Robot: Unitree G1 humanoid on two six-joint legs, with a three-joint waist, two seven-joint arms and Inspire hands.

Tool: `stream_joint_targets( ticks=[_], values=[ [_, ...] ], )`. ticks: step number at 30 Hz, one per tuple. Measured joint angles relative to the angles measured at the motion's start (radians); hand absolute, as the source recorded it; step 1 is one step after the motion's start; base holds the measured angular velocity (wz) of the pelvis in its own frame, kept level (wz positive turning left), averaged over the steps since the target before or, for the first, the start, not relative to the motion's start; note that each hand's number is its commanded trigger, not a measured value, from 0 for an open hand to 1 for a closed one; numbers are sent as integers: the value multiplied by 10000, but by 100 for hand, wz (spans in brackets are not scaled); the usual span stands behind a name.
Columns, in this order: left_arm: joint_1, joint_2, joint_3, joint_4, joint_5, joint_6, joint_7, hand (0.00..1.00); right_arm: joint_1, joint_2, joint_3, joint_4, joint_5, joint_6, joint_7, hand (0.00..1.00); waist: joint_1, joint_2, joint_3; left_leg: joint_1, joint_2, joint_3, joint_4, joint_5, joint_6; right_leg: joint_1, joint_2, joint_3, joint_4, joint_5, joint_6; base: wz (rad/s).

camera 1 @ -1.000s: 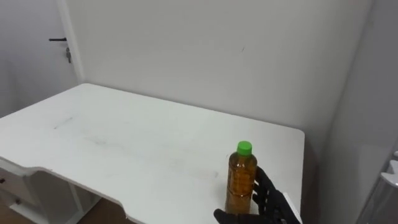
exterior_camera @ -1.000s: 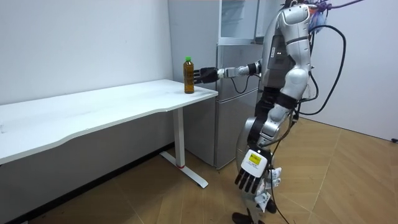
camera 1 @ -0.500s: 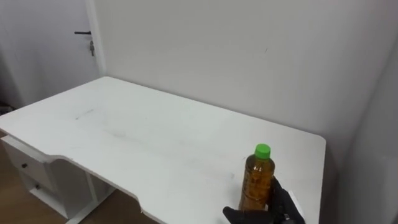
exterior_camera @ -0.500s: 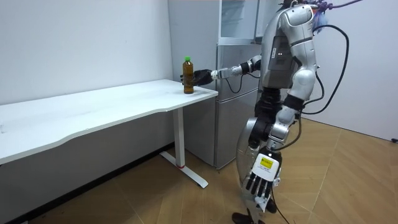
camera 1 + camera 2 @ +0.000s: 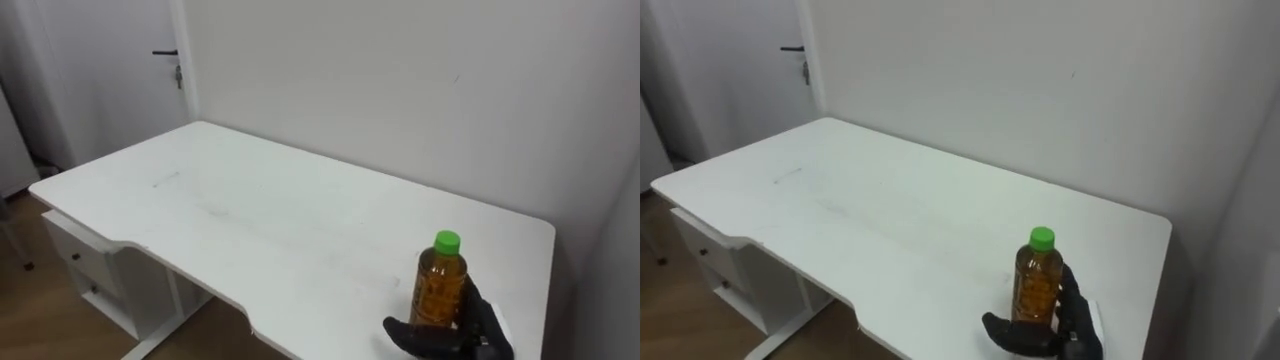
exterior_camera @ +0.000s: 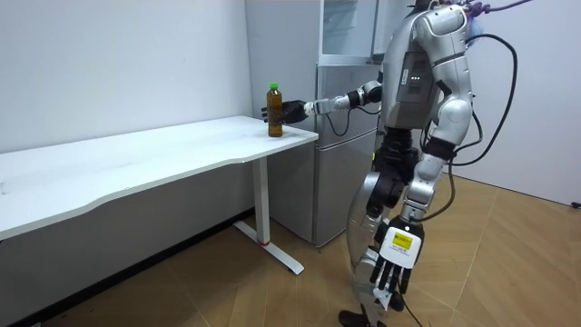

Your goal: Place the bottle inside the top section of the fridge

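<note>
Since a second ago the right hand (image 5: 488, 330) has moved in round the bottle (image 5: 440, 292).

Left eye view: bottle upright near the table (image 5: 250, 220) corner, thumb in front, fingers behind, open round its lower half.

Room view: robot in front of the fridge, off the table's end. Left hand (image 6: 390, 268) hangs down, fingers relaxed.

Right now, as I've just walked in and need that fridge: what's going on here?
The robot stands at the end of the white table, beside the fridge. Its right hand is open round the bottle, which stands upright near the table's corner. Its left hand hangs open at its side.
</note>
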Motion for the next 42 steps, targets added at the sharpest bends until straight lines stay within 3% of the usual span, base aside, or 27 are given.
stream_joint_targets(
  ticks=[9,21,42],
  values=[
    [36,233,0,49,17,-6,-112,0,-206,-109,19,0,221,0,-141,0,86,-282,-51,-35,-34,-117,-14,3,-3,27,-9,-165,-3,-11,22,4],
    [167,333,21,255,8,20,-286,0,-769,-429,32,844,288,2,-253,0,499,-341,34,-31,-83,-228,-54,71,1,36,-98,-163,16,-21,45,2],
    [202,334,265,383,-23,34,-287,0,-741,-437,63,1217,316,32,82,0,490,-411,54,-70,-186,-416,45,95,47,135,-92,-239,4,-7,107,2]
  ],
)
